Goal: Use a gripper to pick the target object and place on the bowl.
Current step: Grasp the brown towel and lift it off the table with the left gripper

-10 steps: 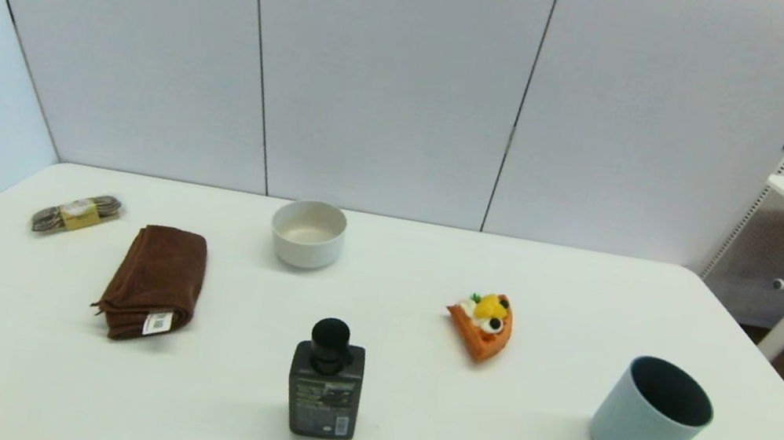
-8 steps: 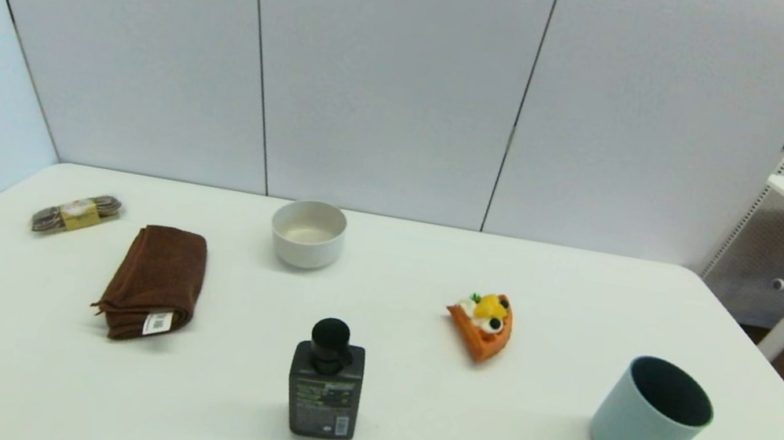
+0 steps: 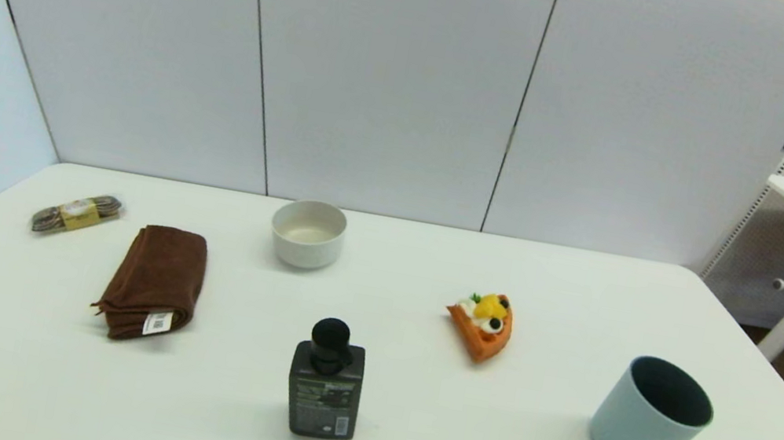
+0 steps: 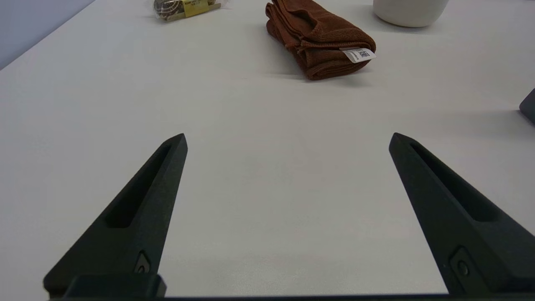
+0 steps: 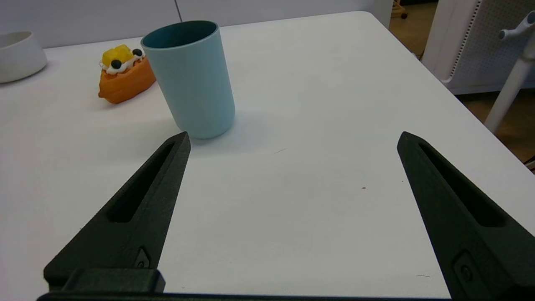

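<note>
The brown towel (image 3: 154, 283) is lying flat on the table (image 3: 405, 429), at about eight o'clock from the off-white bowl (image 3: 308, 233), well apart. The left gripper (image 4: 287, 140) is being held spread wide and empty, short of the towel; the right gripper (image 5: 292, 140), likewise released, is hovering near the blue cup (image 5: 190, 77).

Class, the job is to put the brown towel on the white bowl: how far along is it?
Nothing is done yet: the towel lies folded on the table, apart from the empty bowl. Nothing is in hand; the left gripper and right gripper hover with jaws open and empty. Reaching, gripping, lifting and placing remain.
</note>
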You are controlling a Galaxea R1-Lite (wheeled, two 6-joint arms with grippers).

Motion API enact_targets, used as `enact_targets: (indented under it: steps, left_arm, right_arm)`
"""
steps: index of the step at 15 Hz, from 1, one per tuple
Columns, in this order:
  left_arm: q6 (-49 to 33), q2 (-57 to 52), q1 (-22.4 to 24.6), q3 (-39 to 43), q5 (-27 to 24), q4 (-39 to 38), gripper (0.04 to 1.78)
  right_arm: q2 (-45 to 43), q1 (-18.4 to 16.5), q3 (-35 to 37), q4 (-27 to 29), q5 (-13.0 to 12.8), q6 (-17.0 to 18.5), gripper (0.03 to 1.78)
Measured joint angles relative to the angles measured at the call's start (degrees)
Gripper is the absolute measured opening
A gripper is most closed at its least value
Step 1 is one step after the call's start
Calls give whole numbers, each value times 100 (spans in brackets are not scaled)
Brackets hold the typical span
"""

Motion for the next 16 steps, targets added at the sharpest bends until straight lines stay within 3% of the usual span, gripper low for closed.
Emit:
enact_targets:
  steps: [9,12,16]
  left_arm:
    - [265,556,5,-319,-11,7,171]
    - [346,1438,10,-1301,-11,7,171]
    - [335,3034,-16,-3226,-15,18,171]
  right_arm:
    - [0,0,0,0,5,-5,171]
    - [0,0,0,0,2,-2,171]
    - [0,0,0,0,0,0,171]
